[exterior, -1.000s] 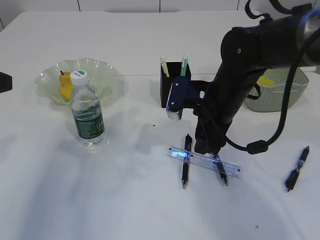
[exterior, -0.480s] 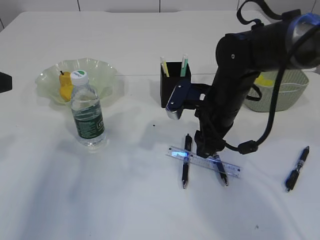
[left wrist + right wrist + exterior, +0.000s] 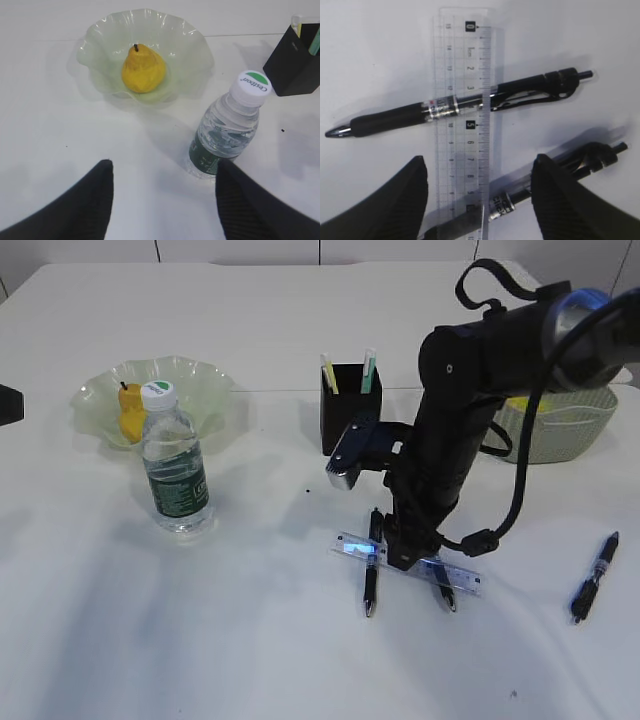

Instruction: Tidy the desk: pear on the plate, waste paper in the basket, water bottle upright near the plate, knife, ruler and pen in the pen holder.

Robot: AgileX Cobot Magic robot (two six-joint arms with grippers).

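Note:
A clear ruler lies across two black pens on the white table. My right gripper stands open just above it, one finger on either side of the ruler. A third pen lies far right. The black pen holder has two pale sticks in it. The yellow pear sits on the green plate, and the water bottle stands upright beside it. My left gripper hangs open and empty above the table near the bottle. The knife is out of view.
A pale woven basket at the right holds a yellow piece of waste paper. The right arm stands between the pen holder and the basket. A dark object shows at the left edge.
The right arm has come down closer over the ruler, and its jaws have widened a little. The left gripper, bottle, pear and pens have not moved.

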